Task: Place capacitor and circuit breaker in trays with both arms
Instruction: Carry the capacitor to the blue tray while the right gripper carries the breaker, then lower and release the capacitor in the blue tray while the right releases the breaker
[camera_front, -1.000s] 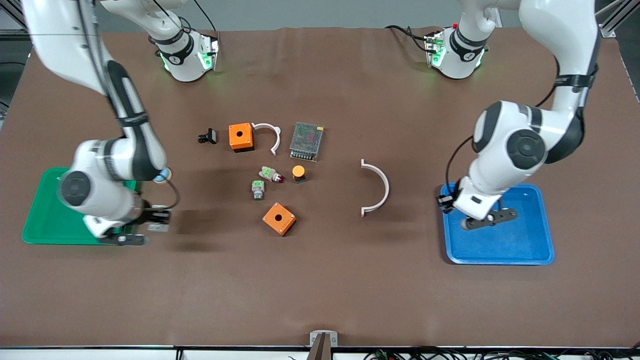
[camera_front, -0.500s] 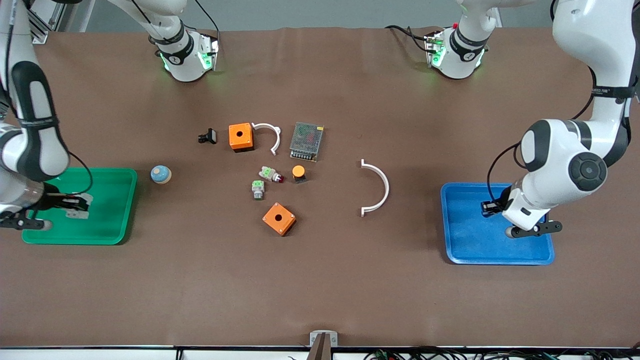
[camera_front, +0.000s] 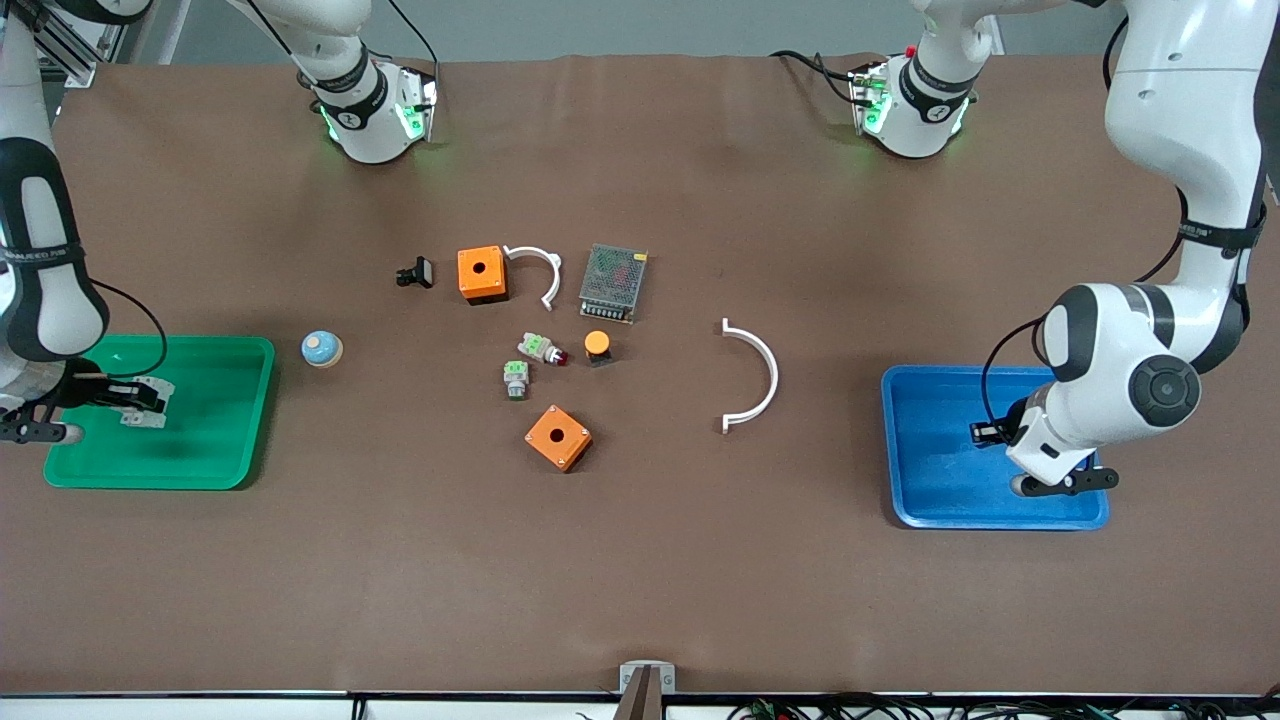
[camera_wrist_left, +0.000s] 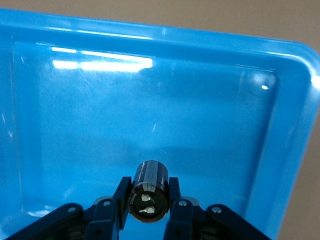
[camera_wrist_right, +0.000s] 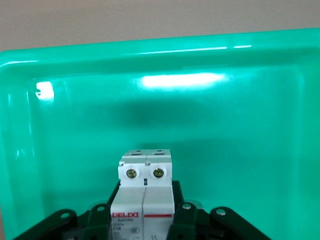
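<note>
left gripper (camera_wrist_left: 148, 210) clamps capacitor (camera_wrist_left: 149, 190), long axis roughly upright, over blue tray (camera_front: 925, 500) | right gripper (camera_wrist_right: 142, 220) grips circuit breaker (camera_wrist_right: 144, 192) over green tray (camera_front: 225, 455) | each tray floor lies straight below its part (release looks near)

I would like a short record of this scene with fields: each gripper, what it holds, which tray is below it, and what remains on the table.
left gripper: shut on the capacitor, over the blue tray
right gripper: shut on the circuit breaker, over the green tray
trays: nothing lying in either one
middle of table: two orange boxes, two white curved clips, a metal mesh box, small push-button parts
</note>
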